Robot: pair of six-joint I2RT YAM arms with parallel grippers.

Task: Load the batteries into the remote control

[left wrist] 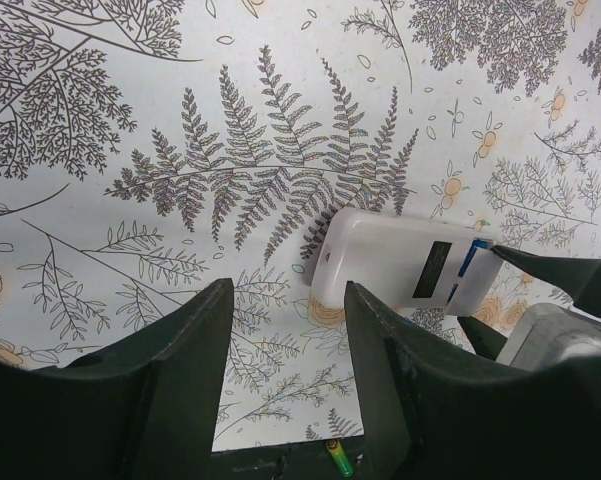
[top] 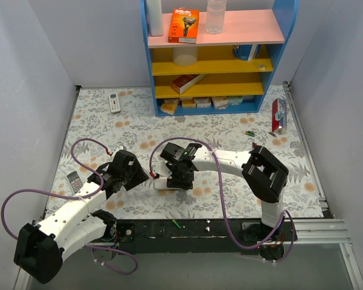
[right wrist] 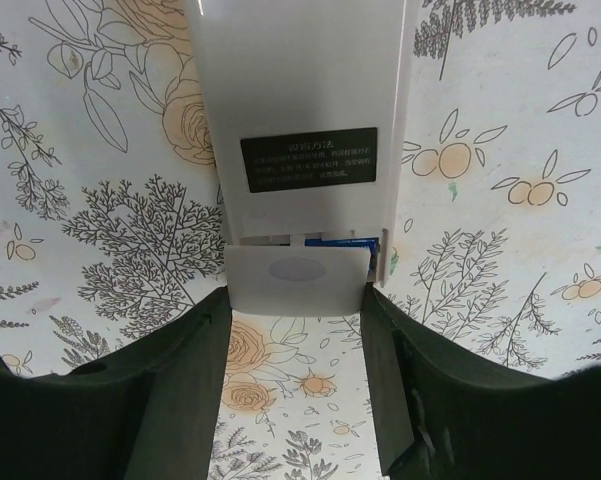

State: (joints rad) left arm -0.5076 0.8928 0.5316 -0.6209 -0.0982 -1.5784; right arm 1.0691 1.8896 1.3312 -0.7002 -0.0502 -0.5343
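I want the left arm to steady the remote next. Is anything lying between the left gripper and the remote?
Nothing visible. Only bare patterned table lies between the open left gripper and the remote control. The right gripper is at the remote's far end, its fingers flanking the battery cover.

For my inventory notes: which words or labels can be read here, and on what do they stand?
"Gillette": orange box, barely legible.
Black label on the remote: white characters, too blurred to read.
Other boxes: too small.
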